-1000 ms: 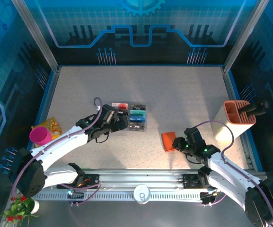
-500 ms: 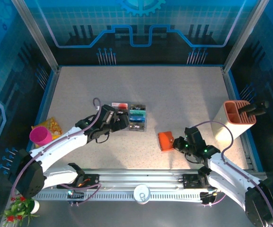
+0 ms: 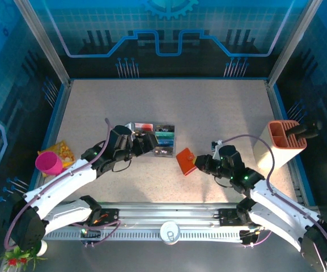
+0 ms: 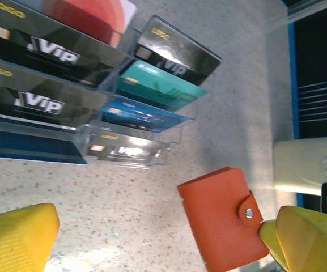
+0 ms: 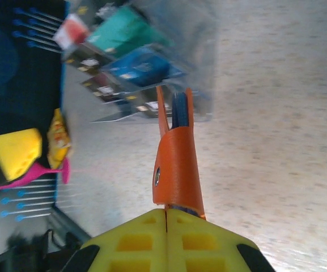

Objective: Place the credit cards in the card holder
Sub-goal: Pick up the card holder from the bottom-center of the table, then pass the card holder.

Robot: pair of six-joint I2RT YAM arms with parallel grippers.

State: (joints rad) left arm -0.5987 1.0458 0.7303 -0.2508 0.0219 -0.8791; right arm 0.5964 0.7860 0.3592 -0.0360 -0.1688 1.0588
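Leathery orange card holder (image 3: 185,161) pinched in right hand (image 3: 199,164); left hand (image 3: 145,143) open by glossy credit cards (image 4: 163,93).

Plastic credit cards (image 4: 163,93), black, teal, blue and red-and-white, stand on edge in a clear acrylic slotted tray (image 4: 123,148). Right of it, apart, is the closed orange-red leather card holder (image 4: 223,218), snap fastened. The left gripper (image 4: 163,241) has its yellow fingers (image 4: 16,238) spread wide.

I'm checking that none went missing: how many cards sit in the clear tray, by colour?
Black cards: 4
Blue cards: 2
Teal card: 1
Red-and-white card: 1
Total: 8
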